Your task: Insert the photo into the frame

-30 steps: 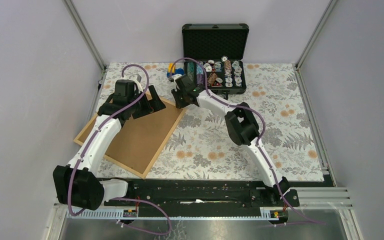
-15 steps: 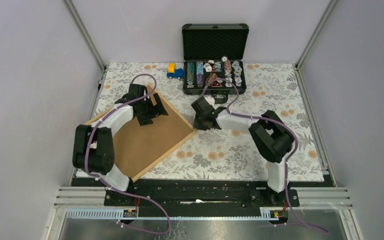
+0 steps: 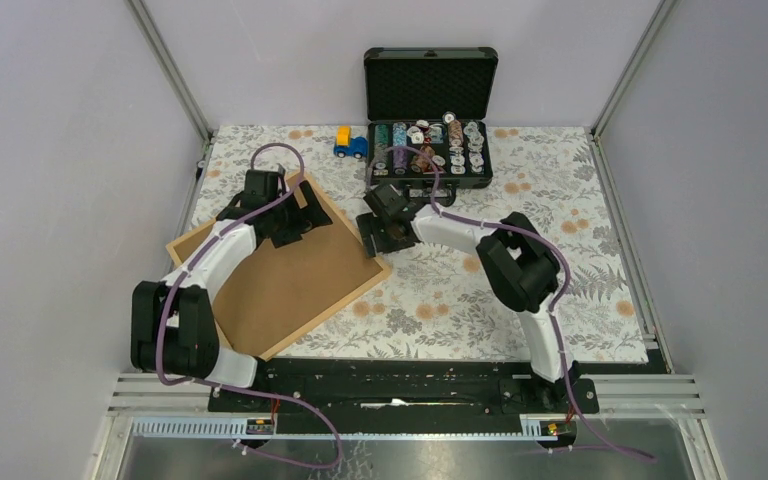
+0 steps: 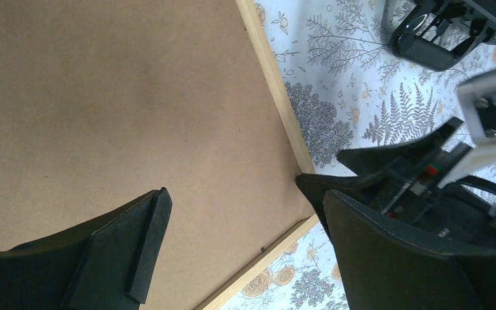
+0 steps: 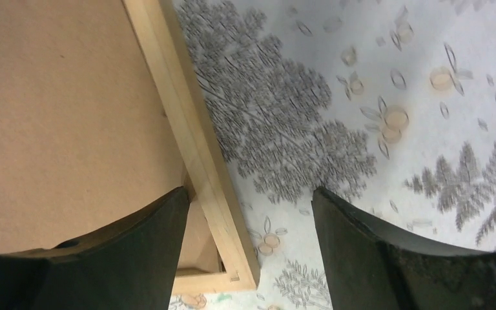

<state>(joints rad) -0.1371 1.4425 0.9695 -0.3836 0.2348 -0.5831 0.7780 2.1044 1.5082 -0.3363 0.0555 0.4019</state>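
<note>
one frame, two pincers, both spread wide
one frame (image 5: 184, 129) lies back-up at the left of the surface (image 3: 460, 290), only its brown backing board (image 4: 135, 97) showing, front face hidden underneath. left pincer (image 4: 245, 200) hangs wide over the board near the far corner; right pincer (image 5: 248, 194) stands wide astride the wooden rail at the right corner, contact unclear. one black case (image 3: 430, 100), one toy car (image 3: 349, 143) behind.

Floral table (image 3: 560, 260): frame (image 5: 194, 148), case (image 3: 430, 150), toy car (image 3: 349, 143).
</note>
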